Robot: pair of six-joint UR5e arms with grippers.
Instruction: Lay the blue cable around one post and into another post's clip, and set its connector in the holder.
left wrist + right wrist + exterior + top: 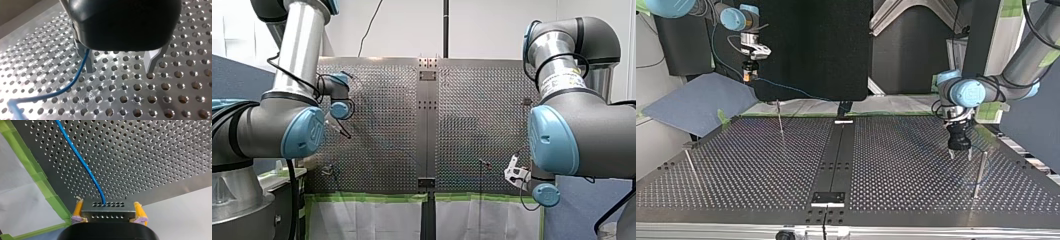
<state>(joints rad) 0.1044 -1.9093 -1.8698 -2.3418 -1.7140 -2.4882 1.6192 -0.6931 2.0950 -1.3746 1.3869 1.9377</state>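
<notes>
Blue cable [82, 162] meets connector [108, 211]; arm label [564, 80] seemingly illegible.

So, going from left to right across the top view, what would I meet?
Thin post → my right pincer, holding the connector → second post → black centre strip → my left pincer → third post.

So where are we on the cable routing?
Done: my right pincer is shut on the connector, raised off the table. In hand: my left pincer is open at the table, blue cable beside one finger. Left: post wrap, clip, holder; no post looks wrapped.
</notes>
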